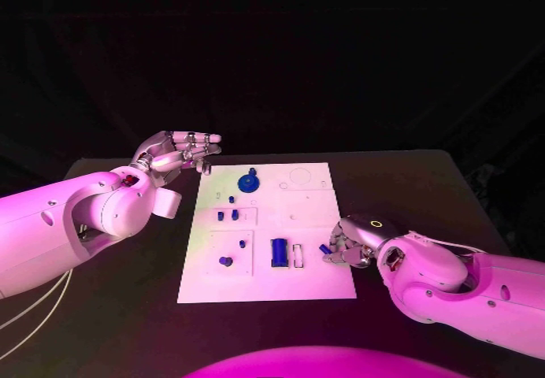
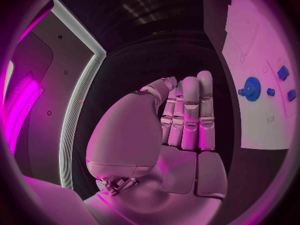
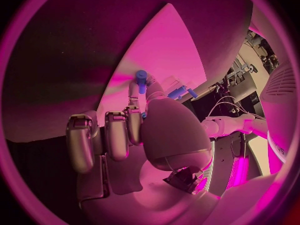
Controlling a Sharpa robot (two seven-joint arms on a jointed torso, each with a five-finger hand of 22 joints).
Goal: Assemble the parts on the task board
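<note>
While a small blue part (image 3: 141,78) is pinched by the right hand (image 1: 350,242) at the board's (image 1: 306,206) right edge, seemingly for seating in a nearby slot, the left hand (image 1: 179,151) is held empty, fingers straight, off its far-left corner.

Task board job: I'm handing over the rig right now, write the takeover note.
Left hand: lifted beyond the task board's far left corner, fingers together and extended roughly level, holding nothing.
Right hand: at the board's right edge, pinching a small blue peg at its fingertips.
On the board: blue gear at the far end, two small blue pieces in the middle left, two blue pieces in the near left panel, a blue cylinder beside an empty slot.
Done: peg picked up.
Left: seat the peg, then the remaining loose parts; which are already seated cannot be told.
</note>
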